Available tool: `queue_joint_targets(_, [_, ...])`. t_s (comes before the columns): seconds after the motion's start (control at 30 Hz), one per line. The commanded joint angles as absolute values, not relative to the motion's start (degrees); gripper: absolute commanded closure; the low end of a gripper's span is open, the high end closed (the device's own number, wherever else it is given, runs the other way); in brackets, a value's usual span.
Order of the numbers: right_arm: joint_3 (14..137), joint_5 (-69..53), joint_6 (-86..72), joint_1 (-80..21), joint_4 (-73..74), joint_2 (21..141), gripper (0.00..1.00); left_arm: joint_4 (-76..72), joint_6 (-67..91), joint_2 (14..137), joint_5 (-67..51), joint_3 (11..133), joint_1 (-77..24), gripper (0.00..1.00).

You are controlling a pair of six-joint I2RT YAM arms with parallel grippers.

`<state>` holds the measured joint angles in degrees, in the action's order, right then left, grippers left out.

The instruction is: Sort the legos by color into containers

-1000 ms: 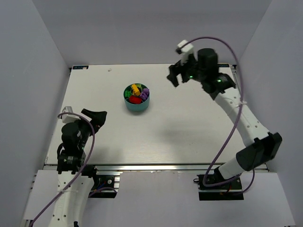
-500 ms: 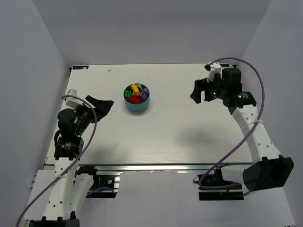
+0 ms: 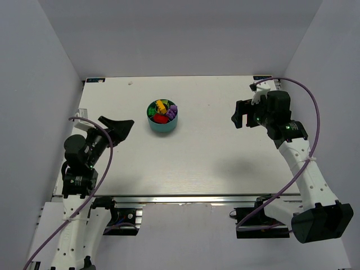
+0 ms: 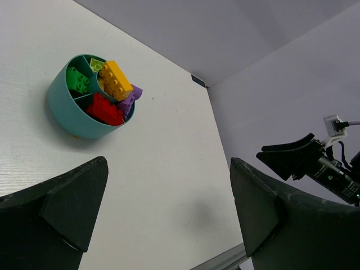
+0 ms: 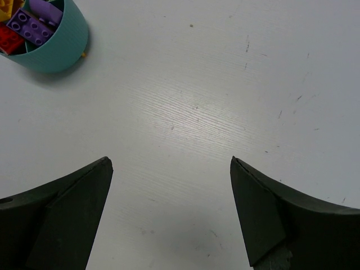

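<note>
Left fingers (image 4: 62,208) and right fingers (image 5: 62,208) stand wide apart, holding nothing, well apart from the teal bowl (image 3: 163,127), which sits on the tabletop (image 3: 197,157) toward its far edge, left of centre. All visible legos (image 4: 115,79) lie in its compartments. Risk: the yellow and purple bricks look heaped above the walls, so a nudge could spill or mix colours.

Bricks (image 3: 162,112) are piled in the teal bowl (image 3: 163,129); left gripper (image 3: 121,128) and right gripper (image 3: 241,115) are seen well off it.
</note>
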<state>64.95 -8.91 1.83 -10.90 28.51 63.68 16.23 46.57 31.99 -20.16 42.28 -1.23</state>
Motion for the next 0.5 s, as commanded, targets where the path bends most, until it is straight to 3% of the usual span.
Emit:
queue_joint_targets(0.0, [64.86,-9.23,1.14,-10.72,26.19,62.31,0.11,15.82,46.5,31.55,-20.39,42.45,-1.05,0.02])
queue_joint_targets(0.47, [63.81,-8.53,2.64,-10.64,27.69,62.32,0.1,15.91,44.91,30.94,-19.78,41.84,-1.05,0.02])
